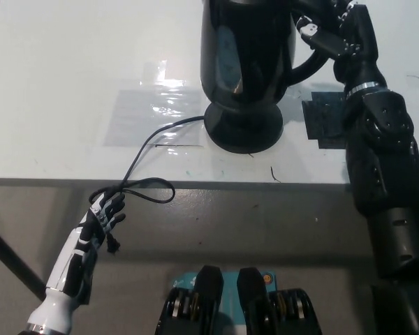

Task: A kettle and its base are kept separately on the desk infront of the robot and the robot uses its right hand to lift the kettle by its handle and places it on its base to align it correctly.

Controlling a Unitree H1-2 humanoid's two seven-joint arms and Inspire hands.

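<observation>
- a glossy black electric kettle with a rounded body (246, 59) stands upright in the upper middle of the frame, its top cut off by the upper edge.
- the kettle's bottom sits over the round black plastic base (244, 132), which shows as a dark disc just below the body; whether it is fully seated or a little above cannot be told from this angle.
- the black right hand (328, 31) is in the upper right, its fingers wrapped round the kettle's curved black handle (311, 64), clamped on it.
- the black right arm runs from that hand down the right side of the frame to the lower right corner.
- a thin black power cord (145, 150) leaves the left side of the base, runs down and left across the white desk (56, 77), and loops over the desk's front edge.
- a square patch of black tape (325, 120) lies on the desk just right of the base, partly hidden by the right arm.
- a clear glossy tape rectangle (150, 112) lies on the desk left of the base.
- the white left hand (106, 211) rests at the lower left, below the desk's front edge, near the cord's loop, holding nothing; its fingers look loosely curled and slightly apart.
</observation>
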